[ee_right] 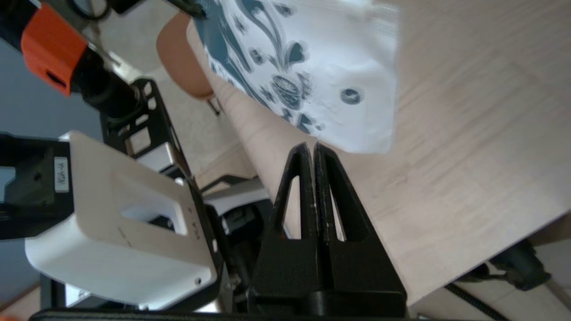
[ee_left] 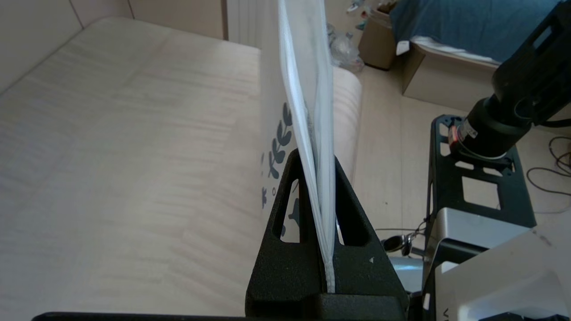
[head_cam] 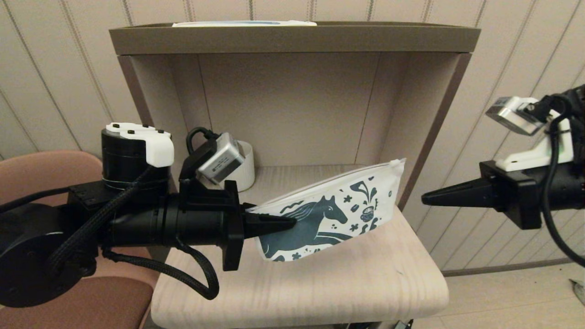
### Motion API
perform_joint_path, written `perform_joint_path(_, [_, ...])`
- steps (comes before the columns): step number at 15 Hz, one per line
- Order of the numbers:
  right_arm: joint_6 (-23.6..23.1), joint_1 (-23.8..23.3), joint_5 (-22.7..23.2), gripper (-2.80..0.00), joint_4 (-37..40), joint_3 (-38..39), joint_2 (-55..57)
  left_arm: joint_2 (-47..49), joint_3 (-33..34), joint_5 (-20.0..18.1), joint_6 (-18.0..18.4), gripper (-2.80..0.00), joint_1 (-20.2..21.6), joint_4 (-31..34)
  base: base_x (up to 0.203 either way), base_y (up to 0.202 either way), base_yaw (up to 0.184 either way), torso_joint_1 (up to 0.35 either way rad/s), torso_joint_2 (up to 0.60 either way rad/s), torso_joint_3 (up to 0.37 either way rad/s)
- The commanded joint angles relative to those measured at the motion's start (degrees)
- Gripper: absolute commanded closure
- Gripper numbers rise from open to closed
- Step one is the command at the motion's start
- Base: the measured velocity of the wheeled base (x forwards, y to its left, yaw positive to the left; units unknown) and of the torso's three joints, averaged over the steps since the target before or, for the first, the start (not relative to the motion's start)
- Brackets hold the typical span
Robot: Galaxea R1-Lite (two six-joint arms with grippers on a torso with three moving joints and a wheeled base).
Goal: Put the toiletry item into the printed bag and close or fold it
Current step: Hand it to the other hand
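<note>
You have a pale wooden table [head_cam: 320, 283] in front of you, with a brown open-fronted shelf box [head_cam: 292, 41] standing at its back; a flat white item lies on the box's top, and a reddish-brown chair [head_cam: 50, 169] sits off to your left.

Your left arm reaches in from the left, and its left gripper [head_cam: 285, 224] is clamped on the printed bag [head_cam: 347, 205]; the fingers [ee_left: 352, 209] pinch one end of the pouch flat between them, as the left wrist view shows from edge on. The bag hangs out from that grip, clear of the table, with its far end tilted up toward the right wall of the box; the horse and cup print faces you, and the white strip along its upper edge runs up to the raised corner.

Your right gripper [head_cam: 427, 198] hovers off the right side of the table, apart from the bag's raised end; its fingers [ee_right: 328, 178] are pressed together with nothing between them.

A ribbed white mug [head_cam: 244, 171] stands inside the box at the back left, partly hidden behind the left wrist camera.

You cannot see the small white tube in any view.
</note>
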Motion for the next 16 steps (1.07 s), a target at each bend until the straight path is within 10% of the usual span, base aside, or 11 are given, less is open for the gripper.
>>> perform_joint_path(1, [-0.83, 0.15, 0.39, 0.0, 0.05, -0.29, 1.63, -0.24, -0.04, -0.25, 0.04, 0.0, 0.06, -0.14, 0.0, 0.0, 0.0, 0.0, 0.0, 0.0])
perform_joint_path(13, [-3.2, -0.55, 4.84, 0.0, -1.28, -3.62, 5.95, 0.46, -0.83, -7.3, -4.99, 0.0, 0.15, 0.65, 0.0, 0.0, 0.0, 0.0, 0.0, 0.0])
perform_joint_path(14, [-3.54, -0.72, 4.83, -2.55, -1.27, -3.2, 5.65, 0.47, -0.92, -7.88, -6.04, 0.0, 0.41, 0.57, 0.0, 0.0, 0.0, 0.0, 0.0, 0.0])
perform_joint_path(16, [-4.27, -0.99, 5.04, -2.8, -1.27, -2.9, 5.32, 0.66, -1.11, -8.96, -6.55, 0.0, 1.01, 0.56, 0.0, 0.0, 0.0, 0.0, 0.0, 0.0])
